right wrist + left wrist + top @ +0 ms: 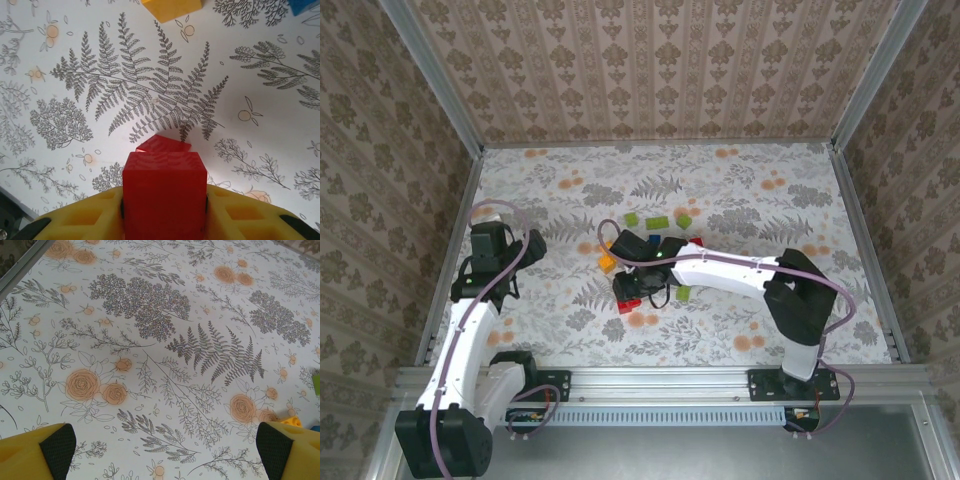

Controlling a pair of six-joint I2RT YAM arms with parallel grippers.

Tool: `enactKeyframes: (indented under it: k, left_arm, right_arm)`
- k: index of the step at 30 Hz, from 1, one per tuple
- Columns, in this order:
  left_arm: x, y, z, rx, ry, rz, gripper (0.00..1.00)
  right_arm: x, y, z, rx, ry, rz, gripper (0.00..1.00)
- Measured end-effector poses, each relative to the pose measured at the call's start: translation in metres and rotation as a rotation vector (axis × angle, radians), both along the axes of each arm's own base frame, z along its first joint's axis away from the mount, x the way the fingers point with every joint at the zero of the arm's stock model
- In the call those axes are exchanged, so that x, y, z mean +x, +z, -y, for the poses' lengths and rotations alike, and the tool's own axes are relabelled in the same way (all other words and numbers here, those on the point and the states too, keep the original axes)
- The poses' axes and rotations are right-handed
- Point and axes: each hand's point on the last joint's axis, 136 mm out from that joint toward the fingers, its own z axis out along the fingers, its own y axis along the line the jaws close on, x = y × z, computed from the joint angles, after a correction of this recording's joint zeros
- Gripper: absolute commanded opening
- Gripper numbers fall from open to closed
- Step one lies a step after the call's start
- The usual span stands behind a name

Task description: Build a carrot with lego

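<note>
My right gripper (pixel 165 217) is closed on a red brick (pixel 165 187). My two yellow fingers (pixel 85 222) press on its left and right sides, and the brick sits straight between them. It is low over the tabletop (pixel 570 190), close to the middle and a bit toward the near edge. I cannot tell if it touches down. Just past it there is another bit of red (pixel 164 144). It may be part of my brick or a second one, I cannot tell.

I think the brick is small, light and hard. It should not bend or break. Its sides look smooth, so it could slip or turn if I squeeze too softly. The best place to hold it is on two flat sides. That leaves the top and the bottom free, so it can click onto another brick. Clicking will need a straight, firm push.

The other lego bricks (pixel 682 293) lie loose around the middle of the tabletop. A yellow brick (pixel 172 7) and a blue brick (pixel 305 5) lie a little way beyond my red one. Green bricks (pixel 657 222) sit farther back, toward the far edge. I think the carrot is not built yet.

My left gripper (pixel 165 455) is wide open and holds nothing. It hovers over a flowery part of the tabletop near the left edge, with the nearest bricks off to its right.
</note>
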Motion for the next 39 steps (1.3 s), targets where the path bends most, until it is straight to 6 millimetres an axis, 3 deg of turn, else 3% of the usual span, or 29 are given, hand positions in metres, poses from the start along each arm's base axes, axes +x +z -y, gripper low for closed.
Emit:
enactKeyframes:
  k: [13, 39]
  left_arm:
    - [0.0, 0.0, 0.003, -0.01, -0.012, 0.0, 0.96]
    - [0.0, 0.0, 0.003, -0.012, -0.014, 0.001, 0.96]
  right_arm:
    - [-0.002, -0.022, -0.009, -0.04, -0.01, -0.038, 0.39]
    - [-0.003, -0.025, -0.016, -0.075, -0.059, 0.013, 0.4]
